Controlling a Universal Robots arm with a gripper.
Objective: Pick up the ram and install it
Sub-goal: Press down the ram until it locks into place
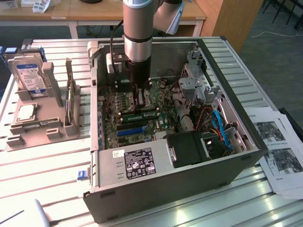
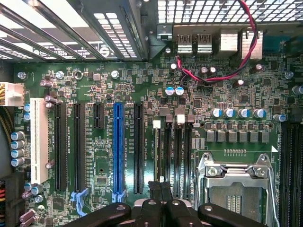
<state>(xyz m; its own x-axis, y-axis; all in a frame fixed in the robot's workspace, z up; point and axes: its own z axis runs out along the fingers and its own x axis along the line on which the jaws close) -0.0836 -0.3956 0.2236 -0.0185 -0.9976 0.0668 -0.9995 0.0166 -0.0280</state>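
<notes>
The gripper [image 1: 141,100] is down inside the open computer case [image 1: 227,75], its jaws closed together over the motherboard [image 2: 142,94]. In the wrist view the closed gripper [image 2: 160,187] sits at the end of the black memory slots [image 2: 176,156], with the ram [image 2: 156,151] standing on edge in the slot nearest the blue expansion slot [image 2: 118,146]. The CPU socket [image 2: 236,184] lies just beside the slots on the other side. Room is tight: case walls ring the board, the drive cage [image 1: 196,80] and bundled cables [image 1: 218,127] crowd the exterior view's right, and the power supply [image 1: 142,163] closes the near edge. On the tabletop [image 1: 42,170], a grey fixture [image 1: 42,125] holding a hard drive [image 1: 31,75] stands well apart.
</notes>
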